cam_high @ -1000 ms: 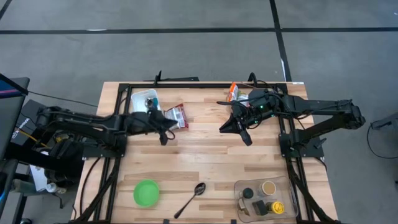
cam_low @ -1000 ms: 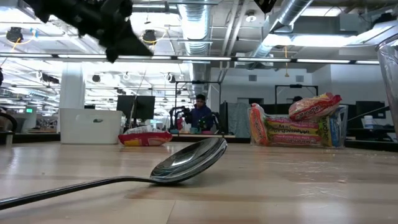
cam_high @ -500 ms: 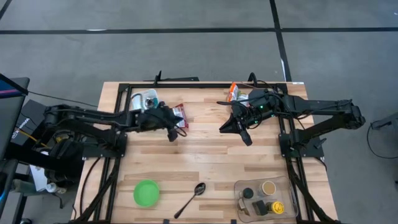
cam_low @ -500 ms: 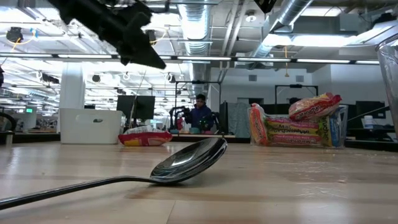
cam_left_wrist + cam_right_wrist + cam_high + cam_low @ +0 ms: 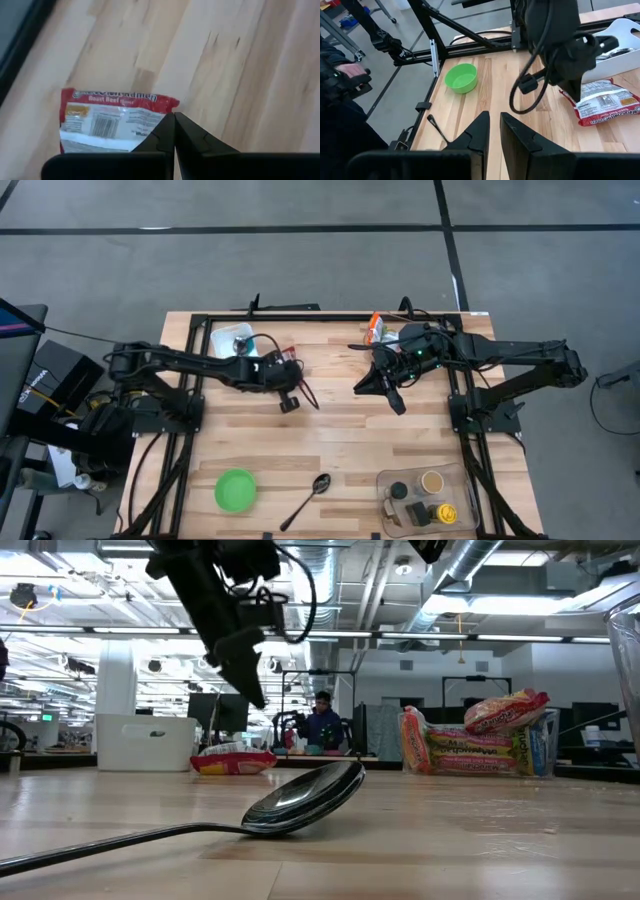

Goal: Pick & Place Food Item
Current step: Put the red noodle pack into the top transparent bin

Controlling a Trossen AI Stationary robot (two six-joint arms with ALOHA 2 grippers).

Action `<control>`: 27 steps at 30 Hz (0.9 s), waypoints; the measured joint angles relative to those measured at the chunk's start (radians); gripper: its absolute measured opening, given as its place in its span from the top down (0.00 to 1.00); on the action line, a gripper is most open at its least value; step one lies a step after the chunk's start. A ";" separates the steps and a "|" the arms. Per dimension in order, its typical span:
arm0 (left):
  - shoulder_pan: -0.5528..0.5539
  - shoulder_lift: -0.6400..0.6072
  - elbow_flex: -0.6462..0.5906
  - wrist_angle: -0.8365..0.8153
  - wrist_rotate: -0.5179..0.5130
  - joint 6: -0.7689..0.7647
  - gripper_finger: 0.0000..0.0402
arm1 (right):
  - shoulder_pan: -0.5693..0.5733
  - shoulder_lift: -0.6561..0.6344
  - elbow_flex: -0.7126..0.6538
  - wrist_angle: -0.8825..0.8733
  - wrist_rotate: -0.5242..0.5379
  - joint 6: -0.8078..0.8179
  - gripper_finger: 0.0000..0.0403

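Wooden table (image 5: 340, 450) filled the lower middle of the high view, bordered by a black frame. On it a red noodle packet (image 5: 112, 118) lay flat near the rear left, just beside a white tray (image 5: 228, 337), with the left gripper (image 5: 290, 402) above the wood just past its near edge, apart from it. Its fingers were closed on nothing and pointed down, the arm reaching in from the left. Bare wood lay open toward the middle. At rear right the right gripper (image 5: 363, 386) hung nearly closed, empty. A green bowl (image 5: 236, 489) and a spoon (image 5: 307, 499) lay near the front edge.
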 joint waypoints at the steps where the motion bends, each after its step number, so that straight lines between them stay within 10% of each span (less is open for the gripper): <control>1: 0.000 0.013 0.006 -0.005 0.000 -0.007 1.00 | 0.000 0.000 0.000 0.000 0.000 0.000 0.90; 20: 0.000 0.031 0.006 -0.067 0.090 -0.066 0.99 | 0.000 0.000 0.000 -0.012 0.000 0.000 0.90; 27: 0.000 0.031 0.006 -0.114 0.094 -0.061 0.84 | 0.000 0.000 0.000 -0.012 0.000 0.000 0.90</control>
